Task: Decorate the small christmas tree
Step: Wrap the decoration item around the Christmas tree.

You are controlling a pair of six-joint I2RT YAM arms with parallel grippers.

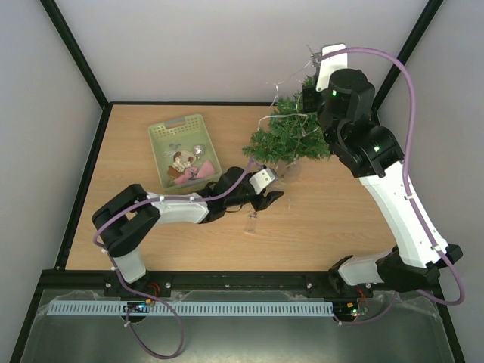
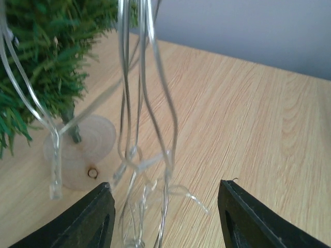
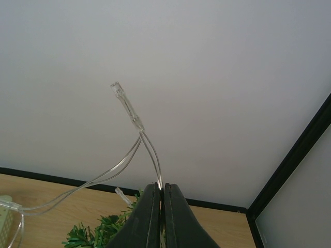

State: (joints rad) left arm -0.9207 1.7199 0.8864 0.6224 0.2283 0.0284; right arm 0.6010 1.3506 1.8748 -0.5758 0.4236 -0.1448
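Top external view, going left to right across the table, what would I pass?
pale green basket → small christmas tree → right arm's white forearm

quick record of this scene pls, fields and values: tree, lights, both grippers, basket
tree: small christmas tree, upright, back right part of the table
lights: clear light string, running from above the tree down to the table
right gripper: shut on the light string, raised above the tree
left gripper: open, low, strands hanging between its fingers
basket: pale green basket, left of the tree, ornaments inside
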